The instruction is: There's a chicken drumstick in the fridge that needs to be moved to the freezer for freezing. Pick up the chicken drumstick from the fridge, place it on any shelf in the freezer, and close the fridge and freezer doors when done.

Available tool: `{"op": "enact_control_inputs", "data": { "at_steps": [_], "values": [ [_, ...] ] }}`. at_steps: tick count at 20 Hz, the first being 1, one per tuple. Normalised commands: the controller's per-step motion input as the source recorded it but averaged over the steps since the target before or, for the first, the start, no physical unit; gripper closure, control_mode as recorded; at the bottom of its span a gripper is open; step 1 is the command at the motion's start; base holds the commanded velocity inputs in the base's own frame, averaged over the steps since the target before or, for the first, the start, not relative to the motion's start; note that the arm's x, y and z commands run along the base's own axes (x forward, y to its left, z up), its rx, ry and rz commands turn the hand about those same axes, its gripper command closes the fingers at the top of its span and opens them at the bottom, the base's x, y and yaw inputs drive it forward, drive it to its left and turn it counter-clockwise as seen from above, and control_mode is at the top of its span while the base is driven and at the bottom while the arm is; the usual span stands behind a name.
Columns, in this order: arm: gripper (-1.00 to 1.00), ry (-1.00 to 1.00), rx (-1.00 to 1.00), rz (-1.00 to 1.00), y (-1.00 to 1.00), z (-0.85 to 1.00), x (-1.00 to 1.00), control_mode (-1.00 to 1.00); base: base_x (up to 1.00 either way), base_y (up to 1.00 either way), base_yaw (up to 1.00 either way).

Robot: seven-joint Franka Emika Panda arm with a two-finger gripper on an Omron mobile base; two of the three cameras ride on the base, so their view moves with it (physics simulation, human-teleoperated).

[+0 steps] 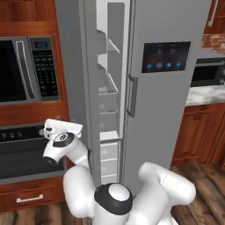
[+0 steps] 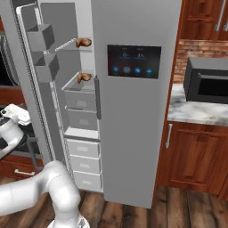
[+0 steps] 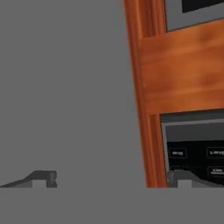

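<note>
The freezer stands open, its plain door swung out to the left with grey bins on the inside. Two lumpy golden-brown food pieces lie on its glass shelves, one high and one lower; I cannot tell which is the chicken drumstick. The fridge door with the dark blue-icon panel is shut. My gripper is open and empty. It hangs low on the outer side of the freezer door, whose grey face is right in front of it.
A built-in microwave and an oven sit in the wooden wall left of the freezer door, close behind my hand. At the right, a stone counter carries a dark appliance above wooden cabinets.
</note>
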Motion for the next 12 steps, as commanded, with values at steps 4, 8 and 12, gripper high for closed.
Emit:
{"op": "enact_control_inputs", "data": {
  "at_steps": [4,8,12],
  "values": [
    [-1.00,-0.07,0.14,-0.03,-0.91,0.12,0.38,-1.00,0.00,0.00,0.00],
    [-1.00,-0.04,0.11,-0.04,-0.87,0.01,0.39,-1.00,0.00,0.00,0.00],
    [-1.00,-0.02,0.09,-0.04,-0.82,0.00,0.47,-1.00,0.00,0.00,0.00]
  ]
}}
